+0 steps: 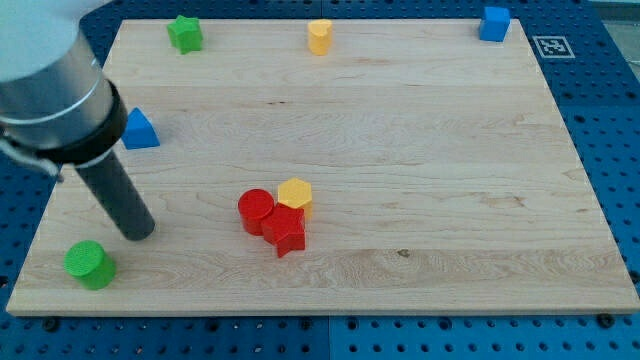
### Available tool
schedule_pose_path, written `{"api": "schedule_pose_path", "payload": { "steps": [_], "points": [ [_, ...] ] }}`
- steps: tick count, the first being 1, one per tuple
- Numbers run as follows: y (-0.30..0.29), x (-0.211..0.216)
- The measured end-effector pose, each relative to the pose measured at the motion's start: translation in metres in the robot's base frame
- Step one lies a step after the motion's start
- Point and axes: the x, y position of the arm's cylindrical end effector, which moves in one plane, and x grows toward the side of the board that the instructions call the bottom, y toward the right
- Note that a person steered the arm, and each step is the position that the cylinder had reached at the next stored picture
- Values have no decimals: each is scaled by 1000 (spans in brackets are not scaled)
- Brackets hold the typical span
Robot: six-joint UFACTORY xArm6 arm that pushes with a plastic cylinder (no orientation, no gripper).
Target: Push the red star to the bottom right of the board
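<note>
The red star lies a little left of the board's middle, toward the view's bottom. A red cylinder touches it on its upper left and a yellow hexagon block touches it from above. My tip rests on the board well to the left of this cluster, apart from every block. The rod rises up and to the left out of the view.
A green cylinder sits at the bottom left, just below my tip. A blue triangle is at the left edge. A green star, a yellow block and a blue cube line the top edge of the wooden board.
</note>
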Motion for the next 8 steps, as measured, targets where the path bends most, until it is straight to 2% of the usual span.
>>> {"api": "schedule_pose_path", "payload": {
  "steps": [2,5,8],
  "points": [
    [32,-49],
    [77,-58],
    [76,-48]
  ]
}}
